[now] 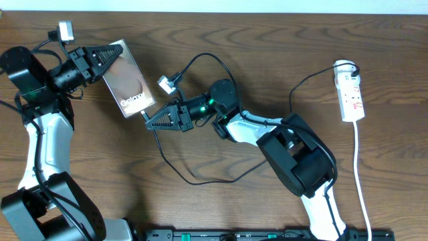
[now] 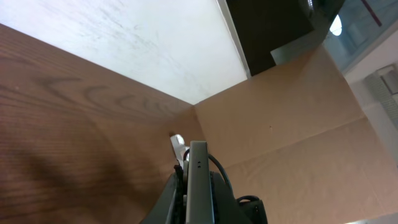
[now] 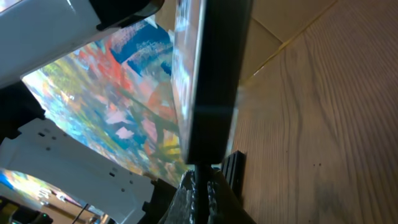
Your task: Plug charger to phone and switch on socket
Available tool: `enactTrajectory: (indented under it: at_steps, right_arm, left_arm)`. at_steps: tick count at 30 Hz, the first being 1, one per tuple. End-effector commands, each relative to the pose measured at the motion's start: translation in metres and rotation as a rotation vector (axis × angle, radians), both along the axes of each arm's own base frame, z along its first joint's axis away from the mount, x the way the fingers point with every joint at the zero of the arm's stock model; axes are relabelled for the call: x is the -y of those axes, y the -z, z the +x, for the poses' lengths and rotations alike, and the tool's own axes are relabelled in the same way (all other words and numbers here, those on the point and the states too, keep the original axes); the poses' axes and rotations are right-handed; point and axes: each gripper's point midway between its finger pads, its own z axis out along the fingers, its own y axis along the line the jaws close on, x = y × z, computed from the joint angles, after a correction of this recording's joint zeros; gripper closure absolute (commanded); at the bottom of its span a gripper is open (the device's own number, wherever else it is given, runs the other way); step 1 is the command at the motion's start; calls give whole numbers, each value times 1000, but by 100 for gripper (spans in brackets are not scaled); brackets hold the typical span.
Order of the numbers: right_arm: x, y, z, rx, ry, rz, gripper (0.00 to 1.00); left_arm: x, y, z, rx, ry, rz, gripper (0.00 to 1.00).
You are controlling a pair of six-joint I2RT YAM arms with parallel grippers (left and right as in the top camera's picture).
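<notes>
- Dark wood-grain table [image 1: 221, 40] fills the overhead view, with both arms reaching toward its 10 o'clock area.
- We see the phone [image 1: 128, 79] there, face up, its long axis running from 11 o'clock to 5 o'clock and its white "Galaxy" lettering at the 5 o'clock end.
- The phone is lifted off the wood.
- At the phone's 10 o'clock side, the left gripper [image 1: 107, 59] has its fingers clamped on the phone's edge.
- From the left wrist we see the phone [image 2: 198, 180] edge-on, running straight out from between the fingers.
- The right gripper [image 1: 150, 120] sits at the phone's 5 o'clock corner, with its tips just short of that end.
- Its fingers are pressed together on the end of the charger [image 1: 194, 181], whose connector tip sticks out past them.
- From the right wrist, the right gripper [image 3: 200, 186] holds the charger up to the bottom end of the phone [image 3: 214, 81], which stands edge-on above the wood.
- The black charger cable drops from the gripper toward 6 o'clock, loops under the right arm and climbs toward 2 o'clock.
- It ends at the 12 o'clock end of the socket [image 1: 352, 94].
- The socket lies at the table's 3 o'clock side, well apart from the phone, with small red marks on its face.
- We cannot tell how its switches are set.
- Its white cord [image 1: 362, 181] runs from its 6 o'clock end down to the table's near edge.
</notes>
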Motion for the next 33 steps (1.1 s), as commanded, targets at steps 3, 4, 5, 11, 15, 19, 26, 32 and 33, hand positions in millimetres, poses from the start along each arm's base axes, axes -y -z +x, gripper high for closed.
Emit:
enactTrajectory:
  at_steps: [3,4,5,11,15,19,26,32,33]
  right_arm:
    - [-1,-4,4,0,19,9,99]
    - [-1,-4,4,0,19,9,99]
    - [-1,-4,4,1,19,10,99]
    - [0,-4,2,10,6,12,99]
    - [0,-4,2,10,5,11,99]
    - [0,-4,2,10,6,12,99]
    - [0,-4,2,10,6,11,99]
    - [0,-4,2,10,6,12,99]
    - [0,-4,2,10,6,12,99]
  left_arm:
    - [3,-15,-5,28,27,5,92]
    - [3,-15,-5,30,27,6,93]
    - [3,-15,-5,34,27,8,93]
    - [3,-18,-5,61,30,20,93]
    - [3,-18,-5,61,30,20,93]
    - [3,-18,-5,60,30,20,93]
    - [4,-18,-6,61,36,20,93]
    - [4,-18,-7,64,42,22,93]
    - [4,-18,-7,64,42,22,92]
